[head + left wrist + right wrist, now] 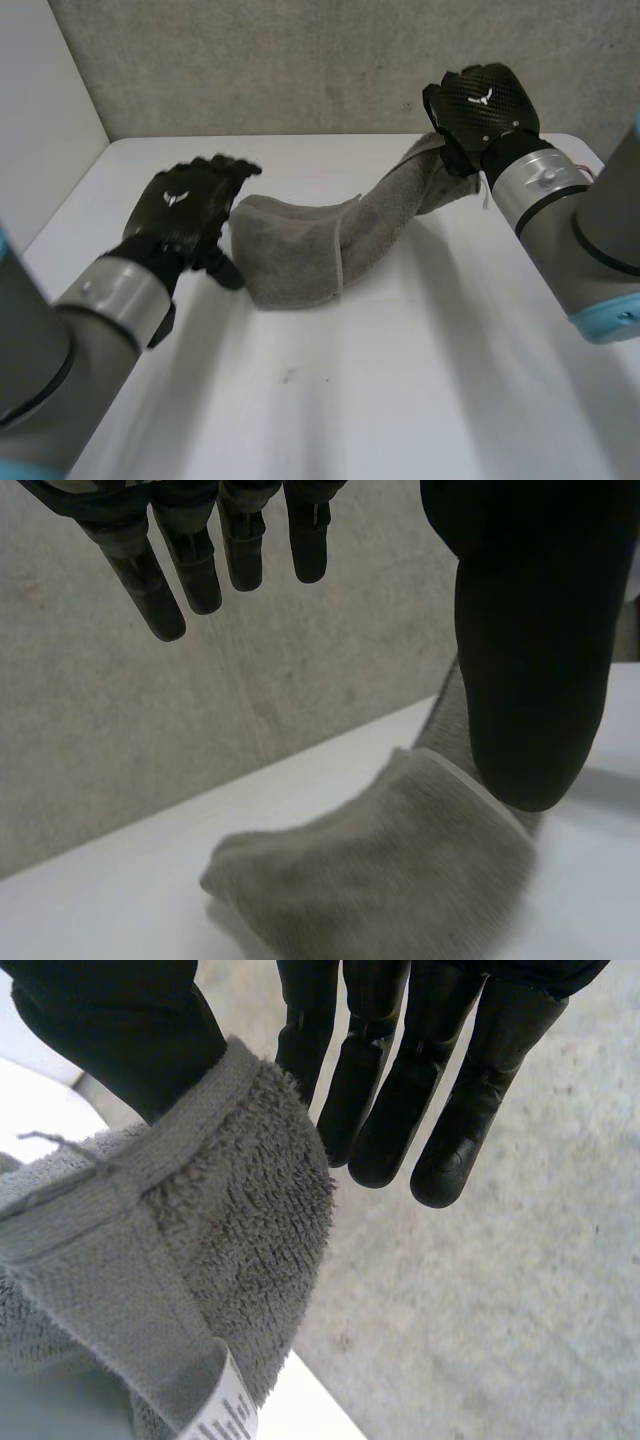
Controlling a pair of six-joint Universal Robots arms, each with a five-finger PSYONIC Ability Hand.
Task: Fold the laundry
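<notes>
A grey towel (295,250) lies bunched on the middle of the white table (400,380), and one end rises as a strip toward the back right. My right hand (480,100) is raised there and pinches that end. In the right wrist view the towel's hemmed corner (200,1220), with a white label (225,1410), sits between thumb and fingers (400,1090). My left hand (190,205) hovers just left of the bunched end, its fingers (200,560) straight and spread. It holds nothing, and the towel (380,880) lies below its palm.
A grey concrete wall (330,60) runs behind the table. A white wall (40,120) closes the left side. Bare tabletop lies in front of the towel, between the two arms.
</notes>
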